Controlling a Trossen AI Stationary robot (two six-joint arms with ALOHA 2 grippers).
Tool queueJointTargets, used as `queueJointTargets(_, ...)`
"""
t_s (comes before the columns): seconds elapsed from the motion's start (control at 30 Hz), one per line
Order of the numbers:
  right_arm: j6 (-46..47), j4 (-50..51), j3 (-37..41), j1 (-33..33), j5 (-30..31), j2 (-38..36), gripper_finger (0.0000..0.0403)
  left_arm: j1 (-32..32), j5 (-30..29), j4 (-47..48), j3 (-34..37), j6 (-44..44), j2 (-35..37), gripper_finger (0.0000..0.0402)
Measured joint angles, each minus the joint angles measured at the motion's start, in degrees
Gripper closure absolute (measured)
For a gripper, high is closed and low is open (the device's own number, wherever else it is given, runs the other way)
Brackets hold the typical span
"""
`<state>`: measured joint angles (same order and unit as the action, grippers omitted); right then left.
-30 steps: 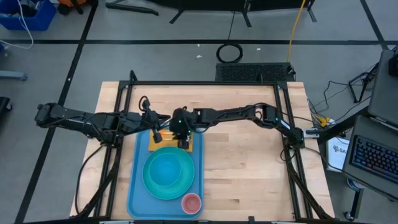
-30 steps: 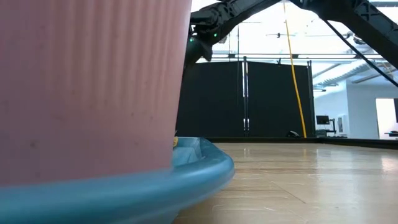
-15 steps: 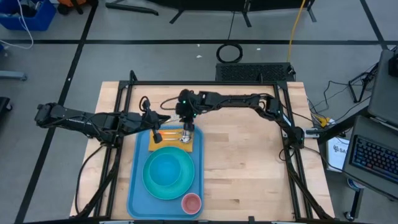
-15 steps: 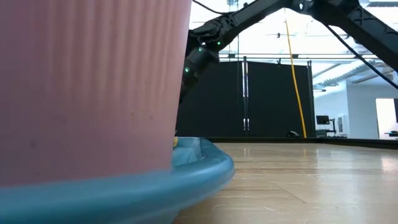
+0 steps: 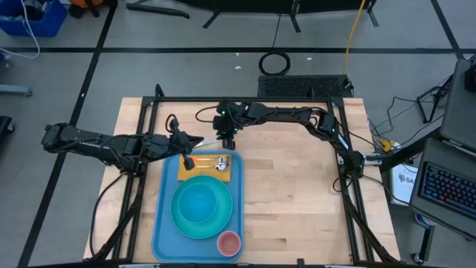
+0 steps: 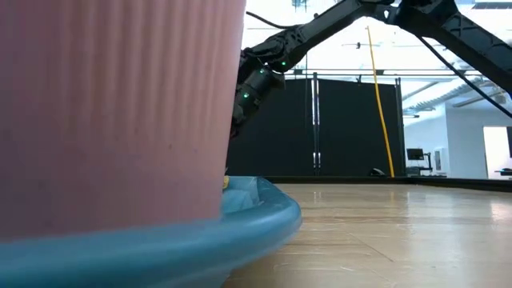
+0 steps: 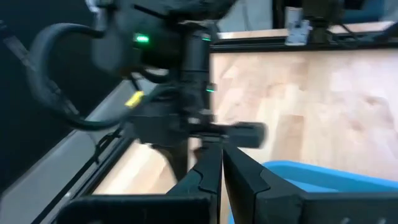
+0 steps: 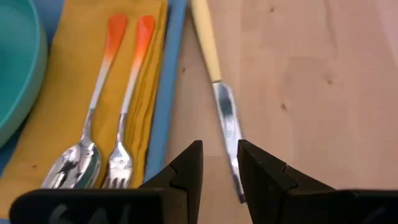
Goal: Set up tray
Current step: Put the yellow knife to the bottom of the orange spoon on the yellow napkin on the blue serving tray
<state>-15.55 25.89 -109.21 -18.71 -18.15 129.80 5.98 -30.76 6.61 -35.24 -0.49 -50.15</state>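
Observation:
The light-blue tray (image 5: 165, 223) lies at the table's near left. At its far end a yellow napkin (image 8: 62, 118) carries a spoon (image 8: 93, 106) and a fork (image 8: 127, 106) with orange handles. A knife (image 8: 222, 106) with a pale yellow handle lies flat on the wood just beyond the tray's far rim (image 8: 166, 93). My right gripper (image 5: 225, 143) (image 8: 219, 163) hovers open over the knife's blade and touches nothing. My left gripper (image 5: 188, 159) (image 7: 221, 163) hangs shut and empty over the tray's far left corner.
A turquoise plate (image 5: 201, 207) fills the tray's middle and a pink cup (image 5: 228, 243) stands at its near right corner, filling the low view's left (image 6: 112, 112). Bare wood (image 5: 297, 201) spreads to the tray's right. A black frame (image 5: 245, 99) borders the table.
My right gripper has left the napkin and moved toward the table's far edge, past the tray's rim, ending above the knife. Its finger gap has stayed the same. The spoon and fork, covered by it before, now show on the napkin.

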Motion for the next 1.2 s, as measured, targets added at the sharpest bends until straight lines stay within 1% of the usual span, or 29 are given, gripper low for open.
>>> queueJointTargets(0.1, -0.1, 2.2, 0.1, 0.5, 0.0, -1.3, 0.0312, -0.1, -2.4, 0.0, 0.0, -1.1, 0.0, 0.038)
queueJointTargets(0.23, -0.4, 4.6, 0.1, 1.3, -0.1, -3.9, 0.0312, -1.7, -3.0, 0.3, 0.0, -2.7, 0.0, 0.038)
queueJointTargets(0.33, -1.0, 6.9, 0.1, 2.2, -0.2, -5.6, 0.0312, -5.1, -2.6, 2.9, 0.0, -5.6, 0.0, 0.0381)
queueJointTargets(0.4, -1.6, 7.5, 0.8, 2.7, -0.3, -6.6, 0.0312, -8.4, -1.0, 6.8, -0.5, -7.8, 0.0, 0.0389)
queueJointTargets(0.43, -1.6, 7.6, 1.8, 2.9, -0.3, -7.6, 0.0312, -10.3, 0.8, 9.1, -1.1, -8.7, 0.0, 0.0395)
queueJointTargets(0.5, -1.7, 8.2, 4.5, 2.9, -0.2, -9.6, 0.0312, -14.8, 6.6, 12.7, -2.6, -10.0, -0.3, 0.0397)
queueJointTargets(0.63, -1.3, 3.7, 12.3, 2.8, -0.1, -14.5, 0.0312, -22.2, 17.5, 18.6, -5.0, -8.4, -1.2, 0.0392)
queueJointTargets(0.7, -0.3, -1.2, 17.1, 2.8, -0.1, -17.4, 0.0312, -25.6, 20.7, 19.7, -6.3, -6.1, -2.2, 0.0397)
queueJointTargets(0.83, 2.0, -12.6, 27.9, 2.5, -0.1, -23.9, 0.0312, -31.7, 26.9, 26.2, -9.0, -4.8, -6.1, 0.0396)
queueJointTargets(0.93, 3.7, -19.2, 34.9, 2.1, 0.0, -28.1, 0.0312, -34.4, 32.2, 31.3, -11.1, 0.5, -11.1, 0.0398)
queueJointTargets(1.03, 4.9, -23.3, 40.0, 1.9, 0.0, -31.7, 0.0312, -35.4, 34.2, 33.1, -13.2, 3.0, -16.6, 0.0393)
queueJointTargets(1.13, 6.0, -26.4, 44.2, 1.8, 0.0, -33.9, 0.0312, -36.1, 36.2, 34.8, -15.6, 7.8, -21.6, 0.0385)
queueJointTargets(1.2, 6.1, -28.0, 46.6, 1.7, 0.0, -35.1, 0.0312, -36.3, 38.8, 36.2, -17.0, 10.7, -24.7, 0.0388)
